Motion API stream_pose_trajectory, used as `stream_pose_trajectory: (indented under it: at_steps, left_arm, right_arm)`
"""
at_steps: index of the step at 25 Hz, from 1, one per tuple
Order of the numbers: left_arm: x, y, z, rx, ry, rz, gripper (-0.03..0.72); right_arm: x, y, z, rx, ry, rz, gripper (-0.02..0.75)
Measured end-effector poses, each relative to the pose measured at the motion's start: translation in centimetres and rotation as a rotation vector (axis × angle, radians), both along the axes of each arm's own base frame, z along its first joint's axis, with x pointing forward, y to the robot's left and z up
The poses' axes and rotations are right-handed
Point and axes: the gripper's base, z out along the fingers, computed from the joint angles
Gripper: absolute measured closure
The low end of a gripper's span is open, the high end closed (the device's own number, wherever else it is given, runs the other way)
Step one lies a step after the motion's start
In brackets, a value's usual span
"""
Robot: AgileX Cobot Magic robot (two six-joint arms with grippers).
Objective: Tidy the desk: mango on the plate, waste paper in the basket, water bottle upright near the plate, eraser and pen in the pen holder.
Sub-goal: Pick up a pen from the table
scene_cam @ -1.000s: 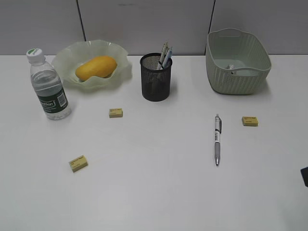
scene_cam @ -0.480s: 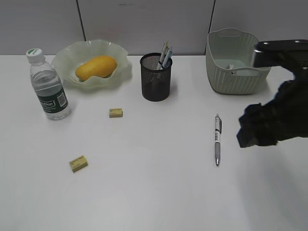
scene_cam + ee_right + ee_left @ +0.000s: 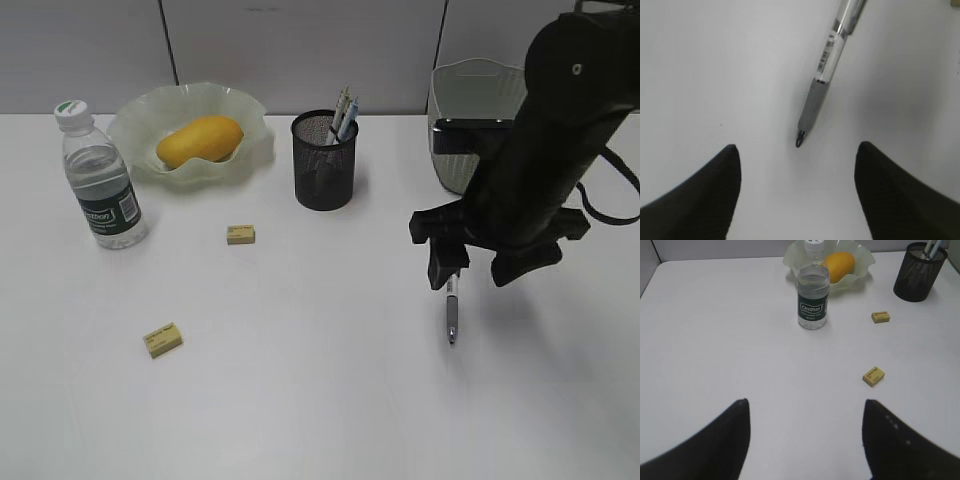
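Observation:
The mango (image 3: 200,140) lies in the wavy pale-green plate (image 3: 245,110). The water bottle (image 3: 100,180) stands upright left of the plate. The black mesh pen holder (image 3: 324,165) holds a few pens. A silver pen (image 3: 452,315) lies on the white desk (image 3: 300,400). My right gripper (image 3: 478,272) hovers open just above the pen; in the right wrist view the pen (image 3: 827,75) points its tip between the jaws of the gripper (image 3: 796,150). Two yellow erasers (image 3: 240,234) (image 3: 163,340) lie on the left. My left gripper (image 3: 805,405) is open and empty. The waste paper is hidden.
The sage-green basket (image 3: 465,75) at the back right is mostly covered by my right arm. The left wrist view shows the bottle (image 3: 813,295), mango (image 3: 840,266), pen holder (image 3: 917,272) and both erasers (image 3: 880,316) (image 3: 873,376) far ahead.
My right arm has swung in from the right edge and come down over the pen, covering the basket and the right-hand eraser. Nothing on the desk has moved.

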Motion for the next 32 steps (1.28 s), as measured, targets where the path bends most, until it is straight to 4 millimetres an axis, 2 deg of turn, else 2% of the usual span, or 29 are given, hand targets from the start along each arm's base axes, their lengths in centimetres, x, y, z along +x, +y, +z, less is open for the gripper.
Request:
stream_pose_trajectory:
  at_steps: [4, 13, 21, 32]
  left_arm:
    - [0.0, 0.0, 0.0, 0.0, 0.0, 0.0, 0.157]
    - [0.0, 0.0, 0.0, 0.0, 0.0, 0.0, 0.157]
    - [0.0, 0.0, 0.0, 0.0, 0.0, 0.0, 0.157]
    - [0.0, 0.0, 0.0, 0.0, 0.0, 0.0, 0.157]
  right_arm:
    - [1.7, -0.8, -1.6, 0.0, 0.036, -0.062, 0.208]
    - [4.0, -0.4, -3.7, -0.009, 0.065, -0.125, 0.217]
    - [5.2, -0.8, -5.4, -0.025, 0.089, -0.177, 0.258]
    - [5.5, -1.0, -7.3, -0.034, 0.111, -0.201, 0.303]
